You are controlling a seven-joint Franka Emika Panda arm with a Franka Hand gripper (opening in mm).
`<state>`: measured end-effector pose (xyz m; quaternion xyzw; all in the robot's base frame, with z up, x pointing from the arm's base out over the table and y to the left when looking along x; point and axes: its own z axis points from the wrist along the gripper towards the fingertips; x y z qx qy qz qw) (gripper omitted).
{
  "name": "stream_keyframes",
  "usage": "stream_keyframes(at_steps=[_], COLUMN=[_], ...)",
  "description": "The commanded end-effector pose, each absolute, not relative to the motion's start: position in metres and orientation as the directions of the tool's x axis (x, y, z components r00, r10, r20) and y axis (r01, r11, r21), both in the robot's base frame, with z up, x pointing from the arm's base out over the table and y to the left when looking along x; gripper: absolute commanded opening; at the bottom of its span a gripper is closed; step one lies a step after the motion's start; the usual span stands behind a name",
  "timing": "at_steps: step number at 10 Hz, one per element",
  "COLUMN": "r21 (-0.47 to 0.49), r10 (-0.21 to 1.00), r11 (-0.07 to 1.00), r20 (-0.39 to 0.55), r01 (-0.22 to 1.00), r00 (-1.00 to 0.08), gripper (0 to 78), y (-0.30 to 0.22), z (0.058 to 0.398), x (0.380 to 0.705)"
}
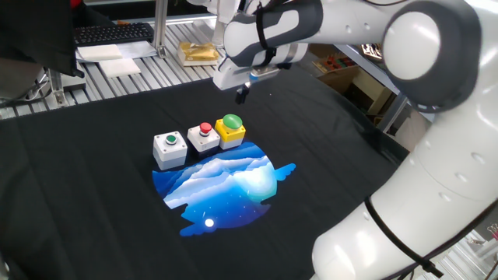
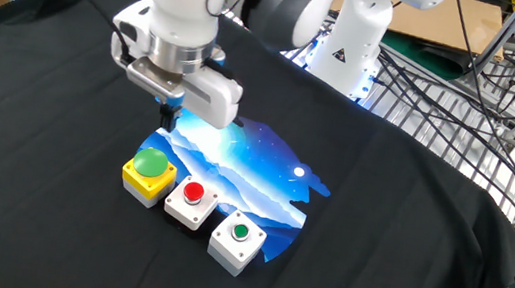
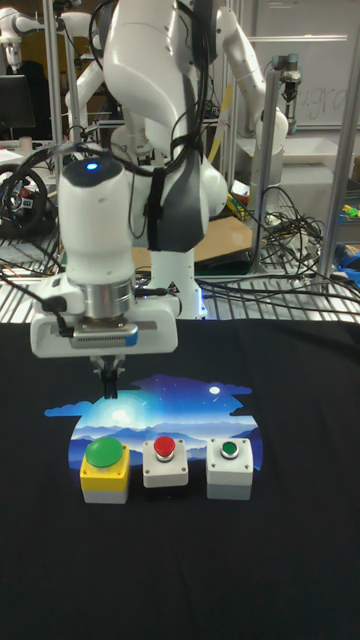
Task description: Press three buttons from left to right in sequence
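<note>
Hand [image 2: 170,115] hovering clear of the table [image 2: 412,196], above the yellow box with the large green dome [image 2: 148,173]. Fingertips dark and narrow; closed together.

Three boxes in one spaced row along the near edge of the blue printed patch, long axis running sideways across the table: yellow box at one end, grey box with the red button [image 2: 191,201] in the middle, grey box with the small green button [image 2: 237,240] at the other end.

Judged from the row: nearest to the yellow box, farthest from the grey box with the small green button. Which end counts as left depends on the viewing side, so either a short drop onto the dome or a traverse along the whole row first.
</note>
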<state>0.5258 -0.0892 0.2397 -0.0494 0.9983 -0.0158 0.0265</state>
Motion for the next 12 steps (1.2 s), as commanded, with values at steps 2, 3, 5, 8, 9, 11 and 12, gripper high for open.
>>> stream_keyframes(at_steps=[2,3,5,8,9,11,12], r21=[-0.015,-0.017,-0.015,-0.024,-0.031,-0.037,-0.031], r10=[-0.106,-0.099,-0.096,-0.070,-0.068,-0.061,-0.077], r11=[0.994,0.995,0.995,0.997,0.997,0.998,0.997], r20=[-0.060,-0.056,-0.058,-0.045,-0.041,-0.032,-0.034], r01=[-0.105,-0.099,-0.095,-0.069,-0.067,-0.059,-0.076], r00=[-0.993,-0.993,-0.994,-0.997,-0.997,-0.998,-0.996], gripper=[0.0,0.0,0.0,0.0,0.0,0.0,0.0], y=[-0.089,-0.086,-0.085,-0.086,-0.087,-0.092,-0.099], z=[0.246,0.247,0.240,0.227,0.222,0.222,0.223], x=[0.550,0.552,0.551,0.551,0.550,0.549,0.549])
